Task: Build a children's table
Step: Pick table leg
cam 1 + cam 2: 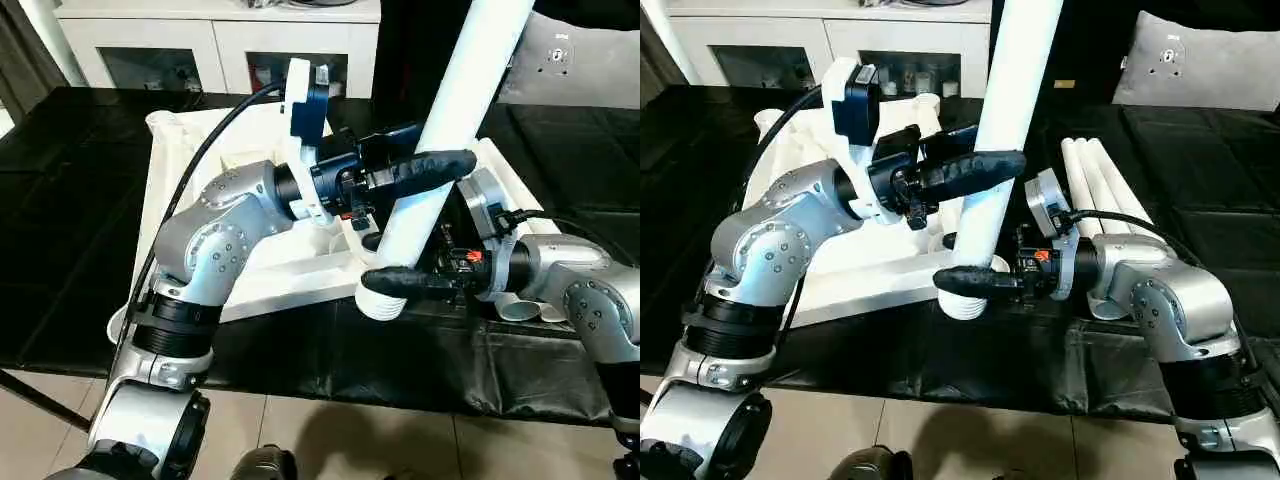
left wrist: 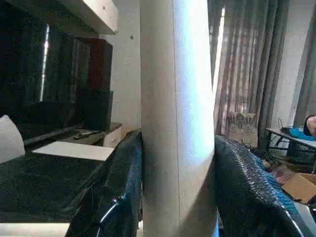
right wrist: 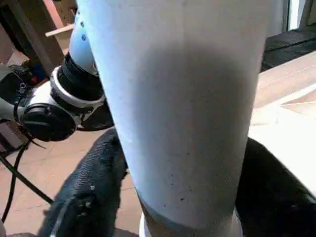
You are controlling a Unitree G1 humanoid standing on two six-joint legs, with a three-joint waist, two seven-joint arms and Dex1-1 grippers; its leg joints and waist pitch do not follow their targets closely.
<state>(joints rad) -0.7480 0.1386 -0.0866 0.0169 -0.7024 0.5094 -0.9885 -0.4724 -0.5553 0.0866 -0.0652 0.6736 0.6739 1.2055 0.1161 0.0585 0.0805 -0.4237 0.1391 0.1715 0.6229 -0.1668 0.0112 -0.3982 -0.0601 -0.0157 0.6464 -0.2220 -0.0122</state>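
The children's table top (image 1: 175,165) lies upside down on the black worktable, ribs facing up. One white leg (image 1: 450,110) stands tilted, and its lower end hangs free in the air near the top's near right corner. My left gripper (image 1: 440,165) is shut on this leg at mid-height, with the leg (image 2: 175,118) between both black fingers (image 2: 121,192). My right gripper (image 1: 952,264) is shut on the same leg near its lower end, fingers (image 3: 86,192) on either side of the leg (image 3: 187,98).
Three spare white legs (image 1: 1095,175) lie side by side on the black worktable (image 1: 60,200), right of the top and behind my right arm. A white cabinet (image 1: 200,40) stands behind the table. A grey cushion (image 1: 1200,60) is at the far right.
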